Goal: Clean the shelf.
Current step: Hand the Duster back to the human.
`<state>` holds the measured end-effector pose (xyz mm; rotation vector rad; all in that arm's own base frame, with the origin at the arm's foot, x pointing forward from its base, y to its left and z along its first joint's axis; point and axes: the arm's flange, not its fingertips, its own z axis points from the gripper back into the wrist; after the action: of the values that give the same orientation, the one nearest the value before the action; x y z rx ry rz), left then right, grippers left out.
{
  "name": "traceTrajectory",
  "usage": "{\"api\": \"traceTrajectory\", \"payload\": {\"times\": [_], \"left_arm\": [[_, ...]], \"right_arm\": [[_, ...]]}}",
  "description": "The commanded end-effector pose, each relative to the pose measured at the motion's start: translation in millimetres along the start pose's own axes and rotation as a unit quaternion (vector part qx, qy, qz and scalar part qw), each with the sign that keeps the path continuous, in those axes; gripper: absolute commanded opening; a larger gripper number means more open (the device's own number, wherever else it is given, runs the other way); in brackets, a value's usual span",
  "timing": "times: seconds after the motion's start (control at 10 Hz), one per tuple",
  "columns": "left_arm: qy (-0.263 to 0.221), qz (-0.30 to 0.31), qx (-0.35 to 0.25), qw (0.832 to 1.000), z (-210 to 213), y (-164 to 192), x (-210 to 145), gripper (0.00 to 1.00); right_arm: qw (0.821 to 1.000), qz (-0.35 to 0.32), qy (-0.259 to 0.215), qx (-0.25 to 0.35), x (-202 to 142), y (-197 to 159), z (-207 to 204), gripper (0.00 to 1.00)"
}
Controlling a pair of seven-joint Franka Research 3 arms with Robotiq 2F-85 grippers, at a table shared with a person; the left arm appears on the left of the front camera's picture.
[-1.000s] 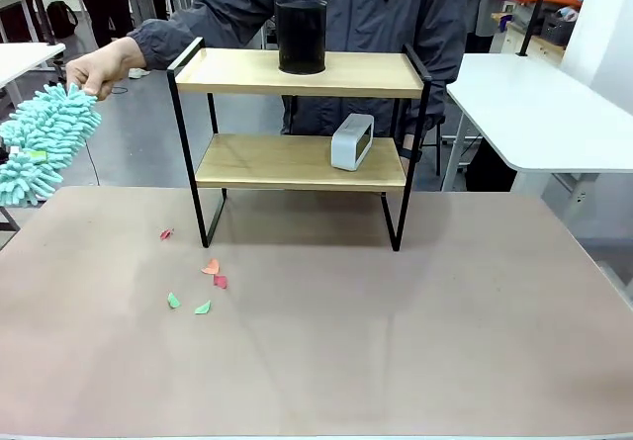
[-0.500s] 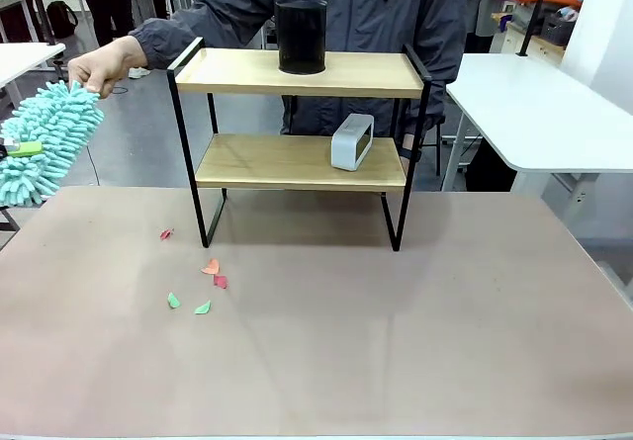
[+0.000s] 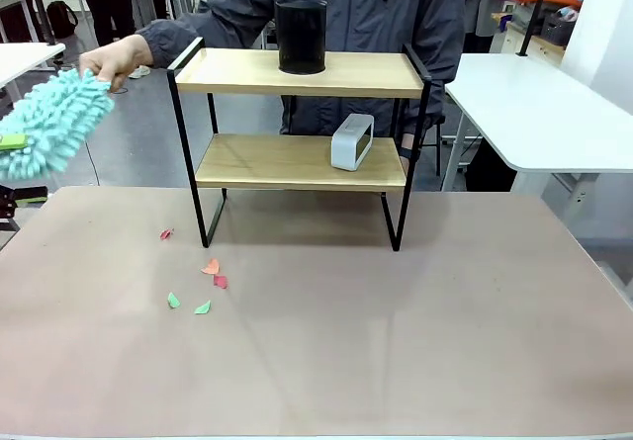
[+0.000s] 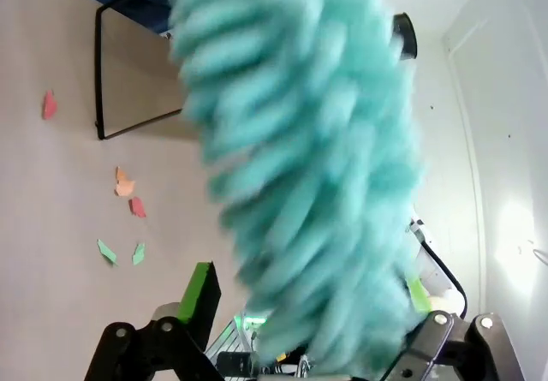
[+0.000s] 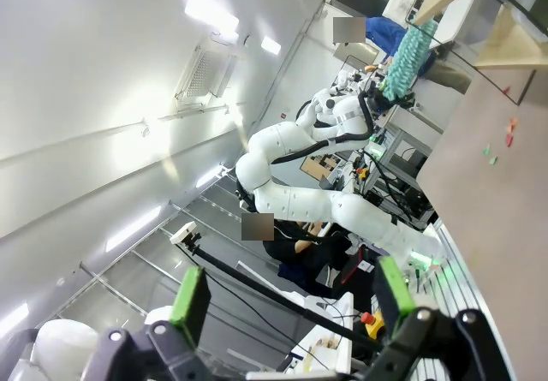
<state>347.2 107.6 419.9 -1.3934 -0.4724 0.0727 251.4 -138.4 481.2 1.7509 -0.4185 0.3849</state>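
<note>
- The shelf (image 3: 302,114): a small two-tier rack, two light wooden boards in a thin black metal frame on four legs.
- It stands upright at the table's 12 o'clock edge, just left of centre.
- In the right wrist view its boards (image 5: 505,30) show at 2 o'clock, tilted.

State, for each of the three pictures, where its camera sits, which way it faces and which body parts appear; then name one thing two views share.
Front: between the arms, facing across the table at the shelf and the person's hand on the duster.
Left wrist: above the left gripper, open, facing the duster between its fingers.
Right wrist: above the right gripper, open, facing the other arm and ceiling.
Shared: duster, paper scraps.
</note>
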Motion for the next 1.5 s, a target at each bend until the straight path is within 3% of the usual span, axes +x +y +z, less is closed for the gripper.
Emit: {"api": "traceTrajectory", "payload": {"times": [0.0, 0.2, 0.3, 0.7, 0.8, 0.9, 1.1, 1.2, 1.3, 1.4], "left_arm": [[0.014, -0.004, -0.005, 1.0, 0, -3, -9, 1.0], [0.045, -0.009, -0.004, 0.999, -11, -6, -15, 1.0], [0.011, -0.001, -0.002, 1.0, -2, -1, -2, 1.0], [0.019, 0.0, -0.002, 1.0, -4, -1, -3, 1.0], [0.048, 0.033, -0.054, 0.997, -15, -1, 1, 1.0], [0.049, 0.047, -0.064, 0.996, -41, -4, 2, 1.0], [0.07, 0.061, -0.081, 0.992, -93, -11, -6, 1.0], [0.088, 0.072, -0.077, 0.991, -117, -7, -13, 1.0], [0.108, 0.072, -0.06, 0.99, -132, -1, -21, 1.0], [0.119, 0.058, -0.036, 0.991, -142, 4, -29, 1.0]], "right_arm": [[1.0, 0.005, 0.011, -0.001, 0, 1, 7, 1.0], [1.0, 0.005, 0.011, -0.001, 0, 1, 7, 1.0], [1.0, 0.005, 0.011, -0.001, 0, 1, 7, 1.0], [1.0, 0.0, 0.0, 0.0, 0, 0, 0, 1.0], [0.994, -0.028, 0.08, -0.07, -4, -2, -5, 1.0], [0.989, -0.041, 0.13, -0.064, -14, -12, -43, 1.0], [0.976, -0.085, 0.18, -0.085, -34, -49, -105, 1.0], [0.982, -0.097, 0.125, -0.104, -41, -63, -125, 1.0], [0.982, -0.122, 0.024, -0.139, -39, -71, -132, 1.0], [0.967, -0.138, -0.051, -0.207, -37, -76, -133, 1.0]]}}
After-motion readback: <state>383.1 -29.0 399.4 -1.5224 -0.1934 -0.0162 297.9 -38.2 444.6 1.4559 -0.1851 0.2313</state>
